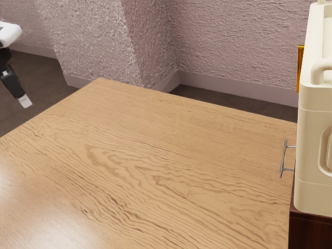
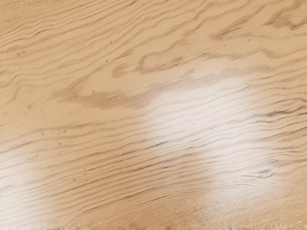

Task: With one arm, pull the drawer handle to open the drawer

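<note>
Gripper [image 1: 25,100]: upper left; cannot tell how open or if holding
Handle [image 1: 283,158]: right, untouched
Done: apparently nothing
Remaining: reach, grasp, pull

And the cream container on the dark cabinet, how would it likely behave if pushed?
The cream container would probably stay stiff: its moulded walls look like rigid plastic. Its flat side suggests it would slide or tip on the dark cabinet rather than roll. Opaque walls leave its weight uncertain.
</note>
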{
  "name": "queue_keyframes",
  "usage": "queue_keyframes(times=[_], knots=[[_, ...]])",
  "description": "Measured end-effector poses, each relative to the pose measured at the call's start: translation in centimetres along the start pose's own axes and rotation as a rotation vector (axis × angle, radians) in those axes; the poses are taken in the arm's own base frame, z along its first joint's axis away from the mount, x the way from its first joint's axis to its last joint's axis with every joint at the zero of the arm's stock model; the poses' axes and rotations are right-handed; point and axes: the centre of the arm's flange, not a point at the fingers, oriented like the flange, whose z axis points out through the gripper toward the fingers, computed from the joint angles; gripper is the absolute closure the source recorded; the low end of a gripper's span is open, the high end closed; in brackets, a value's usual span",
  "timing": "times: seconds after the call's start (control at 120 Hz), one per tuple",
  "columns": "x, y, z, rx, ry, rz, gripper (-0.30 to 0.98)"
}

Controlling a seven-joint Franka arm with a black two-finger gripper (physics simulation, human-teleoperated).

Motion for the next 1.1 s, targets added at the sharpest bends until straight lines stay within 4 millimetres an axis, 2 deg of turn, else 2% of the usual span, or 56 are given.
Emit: queue_keyframes(times=[0.117, 0.383, 0.417, 0.492, 0.525, 0.567, 0.617, 0.658, 0.783, 0.908, 1.033, 1.1], knots=[[-0.9, -0.7, 0.0, 0.002, -0.004, 0.042, 0.0], [-0.1, 0.1, -0.5, 0.008, 0.002, 0.176, 0.0], [-0.2, 0.4, -1.1, 0.014, 0.013, 0.195, 0.0], [-0.4, 1.5, -4.0, 0.051, 0.062, 0.245, 0.0], [0.6, 2.9, -5.3, 0.068, 0.082, 0.297, 0.0], [3.2, 5.8, -6.2, 0.076, 0.104, 0.392, 0.0], [6.2, 9.5, -6.7, 0.074, 0.121, 0.504, 0.0], [7.7, 11.2, -6.7, 0.077, 0.126, 0.567, 0.0], [9.1, 11.9, -6.4, 0.108, 0.126, 0.683, 0.0], [9.9, 12.2, -4.2, 0.074, 0.088, 0.786, 0.0], [11.2, 14.1, -3.7, 0.065, 0.077, 0.924, 0.0], [12.3, 15.7, -2.0, 0.05, 0.043, 1.007, 0.0]])
